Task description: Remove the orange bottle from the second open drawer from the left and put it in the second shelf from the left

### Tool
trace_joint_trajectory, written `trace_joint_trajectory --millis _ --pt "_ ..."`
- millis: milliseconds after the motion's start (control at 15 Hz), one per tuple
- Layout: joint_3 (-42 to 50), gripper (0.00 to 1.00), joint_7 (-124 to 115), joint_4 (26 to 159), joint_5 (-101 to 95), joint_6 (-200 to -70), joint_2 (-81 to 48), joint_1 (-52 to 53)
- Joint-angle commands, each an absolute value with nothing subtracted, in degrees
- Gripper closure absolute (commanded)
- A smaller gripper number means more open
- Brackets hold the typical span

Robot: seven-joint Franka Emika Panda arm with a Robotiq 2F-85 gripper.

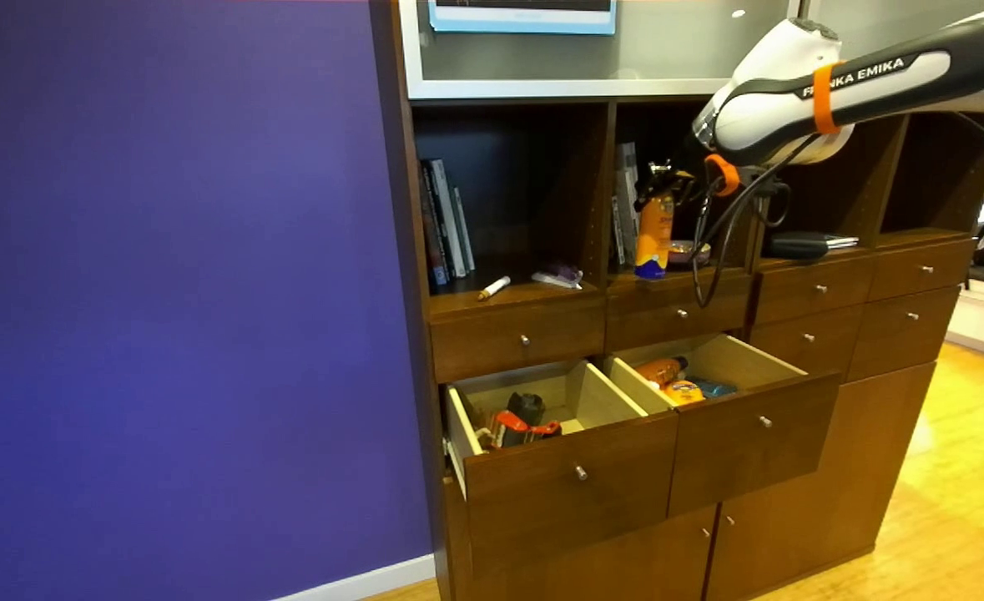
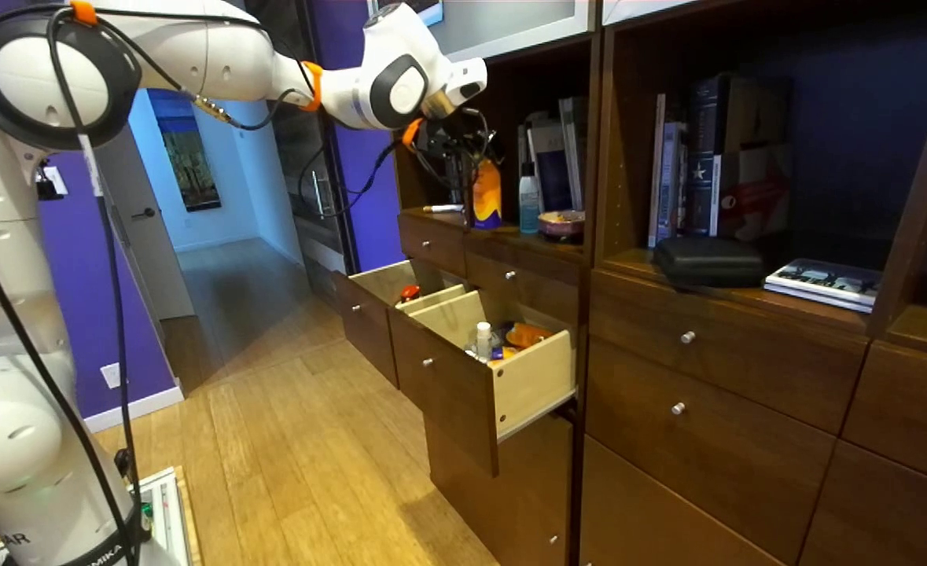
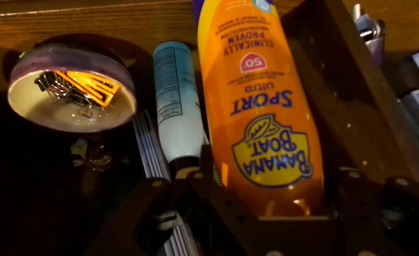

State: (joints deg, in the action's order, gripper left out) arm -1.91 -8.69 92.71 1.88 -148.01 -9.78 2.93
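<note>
The orange bottle [image 1: 653, 238] is upright, slightly tilted, at the front of the second shelf from the left [image 2: 527, 243], close to its left divider [image 1: 613, 200]. My gripper [image 1: 665, 185] is shut on its upper part, fingers on both sides; the bottle also shows in an exterior view [image 2: 487, 196]. In the wrist view the bottle [image 3: 259, 96] stands upside down between the fingers [image 3: 270, 161]; its base is cut off. I cannot tell if the base touches the shelf board. The second open drawer from the left [image 1: 750, 451] is pulled out below and holds other bottles.
On the same shelf, a bluish bottle [image 2: 528, 200] and a bowl of clips [image 2: 561, 226] stand beside the orange bottle, with leaning books [image 2: 549, 149] behind. The left open drawer [image 1: 571, 484] holds red and black items. A marker [image 1: 494, 289] lies on the leftmost shelf.
</note>
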Motion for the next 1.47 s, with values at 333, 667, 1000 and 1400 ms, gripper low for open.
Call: trace_joint_trajectory --millis 333,667,1000,1400 --pt "0.4 0.61 -19.0 85.1 -6.6 -150.2 -15.9 6.4" --pt "0.7 0.61 -18.2 84.0 -6.3 -151.5 -17.8 6.7" --pt "0.8 0.61 -16.8 83.1 -5.7 -152.2 -19.3 6.7" --pt "0.4 0.0 -15.5 82.3 -5.0 -151.3 -19.6 6.6"
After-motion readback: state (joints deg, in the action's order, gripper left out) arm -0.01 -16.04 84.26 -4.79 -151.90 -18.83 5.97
